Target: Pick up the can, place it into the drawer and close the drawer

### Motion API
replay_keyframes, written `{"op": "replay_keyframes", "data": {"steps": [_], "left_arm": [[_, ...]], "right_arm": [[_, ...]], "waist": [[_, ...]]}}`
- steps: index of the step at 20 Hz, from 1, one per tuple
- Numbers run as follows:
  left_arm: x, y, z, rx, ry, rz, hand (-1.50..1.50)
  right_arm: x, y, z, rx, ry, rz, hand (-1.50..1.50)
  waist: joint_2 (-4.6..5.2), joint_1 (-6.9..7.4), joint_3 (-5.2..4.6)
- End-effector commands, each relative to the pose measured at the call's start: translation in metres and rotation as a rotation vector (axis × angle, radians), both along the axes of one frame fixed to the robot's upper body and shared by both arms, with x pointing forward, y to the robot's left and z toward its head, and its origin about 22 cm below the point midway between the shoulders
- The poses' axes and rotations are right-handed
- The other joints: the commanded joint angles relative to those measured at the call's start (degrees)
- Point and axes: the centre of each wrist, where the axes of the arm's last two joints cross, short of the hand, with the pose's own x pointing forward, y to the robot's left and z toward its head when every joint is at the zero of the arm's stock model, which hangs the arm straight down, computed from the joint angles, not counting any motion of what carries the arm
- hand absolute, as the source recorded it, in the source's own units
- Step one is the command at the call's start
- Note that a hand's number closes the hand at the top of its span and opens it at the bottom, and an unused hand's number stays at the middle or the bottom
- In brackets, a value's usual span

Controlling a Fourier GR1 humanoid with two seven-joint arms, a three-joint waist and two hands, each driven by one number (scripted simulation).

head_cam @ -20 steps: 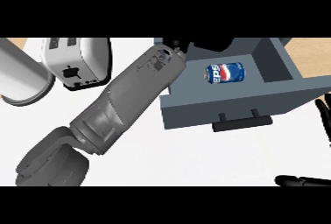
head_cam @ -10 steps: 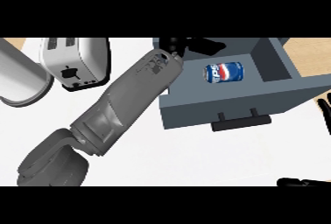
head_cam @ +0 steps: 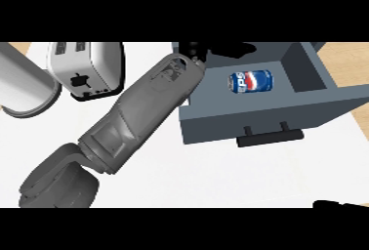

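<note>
While the can point(head_cam: 251, 81) lies on its side on the floor of the open drawer point(head_cam: 245, 117), its blue label faces up with the red, white and blue Pepsi roundel and white letters that read "PEPS" before they curve out of sight. No other writing can be read. The left forearm runs slantwise from the lower left up to the drawer's back left corner, where the left hand point(head_cam: 193, 50) shows only as black shapes at the top edge; whether it is spread or curled cannot be told. The right hand point(head_cam: 342, 204) is a black sliver at the lower right, its pose likewise impossible to tell. A second ago more of it showed, and a dark shape stood at the right edge beside the drawer; that shape is gone. Can, drawer and handle point(head_cam: 270, 137) lie as before. A toaster point(head_cam: 83, 66) stands on the white surface point(head_cam: 216, 171), left of the arm.
</note>
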Motion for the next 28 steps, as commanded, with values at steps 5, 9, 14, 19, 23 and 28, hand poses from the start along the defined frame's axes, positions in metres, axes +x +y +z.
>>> {"op": "replay_keyframes", "data": {"steps": [5,9,14,19,23,28], "left_arm": [[-0.006,-0.009,0.009,-0.093,-0.011,-0.002,-1.50],[-0.009,-0.014,0.012,-0.085,-0.046,0.004,-1.50],[-0.004,-0.015,0.030,-0.098,-0.065,-0.009,-1.50],[-0.012,-0.018,0.019,-0.088,-0.034,-0.020,-1.50],[-0.014,-0.018,0.019,-0.115,-0.031,-0.014,-1.50],[-0.006,0.012,0.035,-0.092,-0.023,-0.006,-1.50]], "right_arm": [[0.003,0.006,0.014,-0.228,-0.062,0.002,-1.50],[0.023,0.025,0.007,-0.381,-0.091,-0.016,-1.50],[0.035,0.027,-0.001,-0.594,-0.059,-0.091,-1.50],[0.052,0.057,-0.029,-0.739,-0.031,-0.082,-1.50],[0.078,0.066,-0.062,-0.843,-0.001,-0.116,-1.50],[0.101,0.063,-0.090,-0.825,0.031,-0.195,-1.50]], "waist": [[-0.30,1.03,-0.01],[-0.23,2.53,-0.01],[-0.80,5.37,-0.06],[-1.37,6.52,-0.07],[-1.40,7.39,-0.05],[-1.94,8.85,-0.06]]}}
